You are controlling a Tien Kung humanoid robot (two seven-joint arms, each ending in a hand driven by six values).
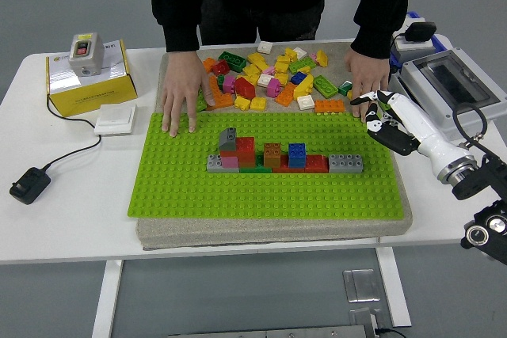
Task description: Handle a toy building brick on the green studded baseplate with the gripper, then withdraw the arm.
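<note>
Withdrawal looks like the step in hand, judging by how things lie; the right hand hangs over the baseplate's far right corner, fingers loosely spread and holding nothing; the grey brick sits pressed onto the studs at the right end of the brick row, near the hand but clear of it. No left arm shows. A person stands at the far side, one hand flat on the plate's far left edge, the other hand on its far right edge, just beside the robot's fingers; between them lies a pile of loose bricks. The next move calls for drawing the arm back to the right and off the table, keeping clear of the person's nearby hand and of the grey box beyond it.
</note>
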